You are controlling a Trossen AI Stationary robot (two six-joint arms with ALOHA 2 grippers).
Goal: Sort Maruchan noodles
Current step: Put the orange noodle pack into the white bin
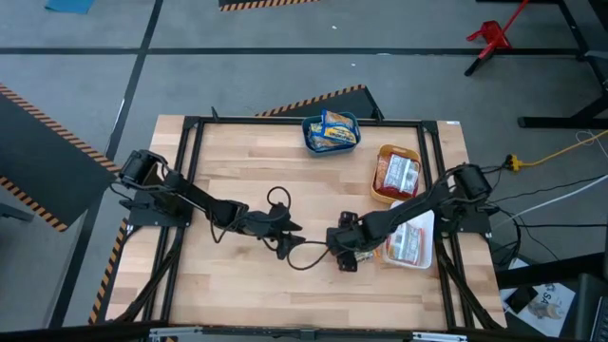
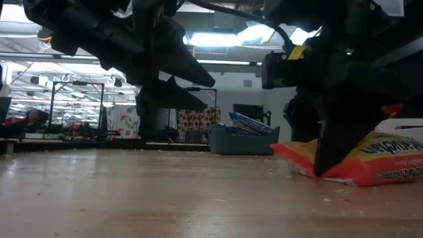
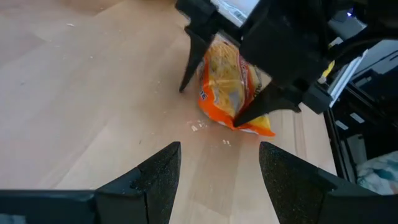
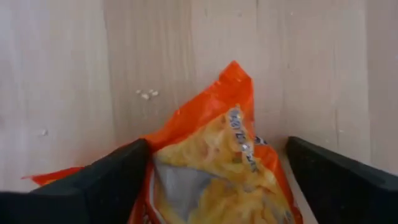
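Sorting is nearly done on the table (image 1: 237, 161): a blue bin (image 1: 312, 140) of blue-and-yellow packets sits at the middle of the far edge, an orange bin (image 1: 382, 190) of red-and-white packets lies toward the right edge, and a white bin (image 1: 427, 224) with more packets lies just nearer along that same edge. One orange packet (image 3: 231, 87) remains loose on the bare wood, just left of the white bin, roughly midway between the far and near edges.

The right gripper (image 3: 214, 102) stands over this packet with its jaws spread wide, one finger on each side of it and neither pinching it; in the right wrist view the packet (image 4: 217, 162) lies between the two fingers, its corner pointing away. The left gripper (image 1: 285, 242) waits near the table's middle, jaws spread and empty, aimed at the packet.

The step in hand looks like taking hold of, or having just let go of, this last packet; I cannot tell which. If it is a pick, the jaws should drop until the tips reach the wood, then close across the packet's narrow width near its middle, not on the loose crimped end, which would slip. The film is slick and the noodles are brittle, so a firm but gentle squeeze suits it. Lift straight up before swinging toward a bin, and keep the left arm still so the two do not meet. Scattered crumbs (image 3: 199, 126) lie by the packet.
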